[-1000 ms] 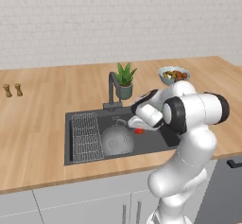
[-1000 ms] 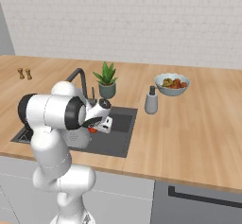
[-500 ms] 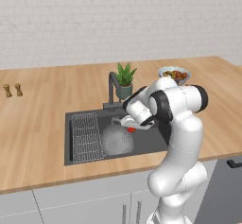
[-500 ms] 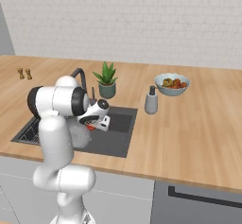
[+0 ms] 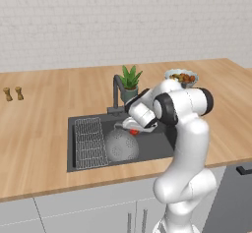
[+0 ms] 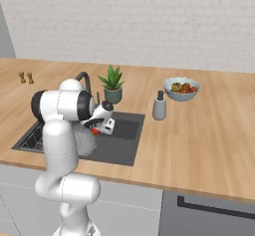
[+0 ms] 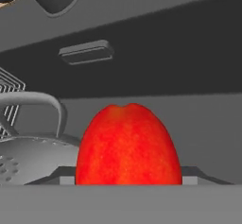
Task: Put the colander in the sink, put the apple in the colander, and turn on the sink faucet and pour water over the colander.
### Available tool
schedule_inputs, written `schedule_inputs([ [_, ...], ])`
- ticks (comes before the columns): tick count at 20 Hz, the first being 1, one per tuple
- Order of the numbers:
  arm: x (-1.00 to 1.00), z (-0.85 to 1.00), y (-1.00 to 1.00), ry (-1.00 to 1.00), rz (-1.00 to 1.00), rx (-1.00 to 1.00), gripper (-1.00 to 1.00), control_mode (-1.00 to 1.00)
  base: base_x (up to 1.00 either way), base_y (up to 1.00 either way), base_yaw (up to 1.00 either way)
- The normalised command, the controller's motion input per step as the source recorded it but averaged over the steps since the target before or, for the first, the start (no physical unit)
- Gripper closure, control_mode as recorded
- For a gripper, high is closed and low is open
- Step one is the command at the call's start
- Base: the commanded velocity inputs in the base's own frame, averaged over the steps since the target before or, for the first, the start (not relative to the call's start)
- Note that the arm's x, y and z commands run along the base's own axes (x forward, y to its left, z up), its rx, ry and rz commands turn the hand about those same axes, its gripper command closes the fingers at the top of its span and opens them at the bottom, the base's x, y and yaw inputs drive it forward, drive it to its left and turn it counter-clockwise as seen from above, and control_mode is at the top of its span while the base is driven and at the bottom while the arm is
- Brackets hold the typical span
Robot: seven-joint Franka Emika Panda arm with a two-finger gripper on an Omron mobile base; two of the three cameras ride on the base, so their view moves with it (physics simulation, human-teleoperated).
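Arm has been swung left across the sink [image 5: 170,141]. Colander [image 5: 121,145] sits mid-basin beside the wire rack [image 5: 90,142]; apple [image 7: 128,145] is held in the gripper [image 5: 132,130] just past its right rim. Small, rigid, smooth, likely slippery; best gripped across the middle.

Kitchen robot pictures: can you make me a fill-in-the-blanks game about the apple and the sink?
The gripper holds a red ____.
The colander sits inside the ____.
Beside the colander in the sink lies a wire ____.
The potted plant stands behind the sink, next to the ____.

Missing words: apple, sink, rack, faucet.
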Motion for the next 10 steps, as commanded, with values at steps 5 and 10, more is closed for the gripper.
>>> schedule_inputs([
  [5, 0.53, 0.00, 0.05, -0.10, -0.02, 0.00, 1.00, -1.00, 0.00, 0.00, 0.00],
  [10, -0.28, 0.00, -0.12, -0.02, -0.01, 0.00, 1.00, -1.00, 0.00, 0.00, 0.00],
])
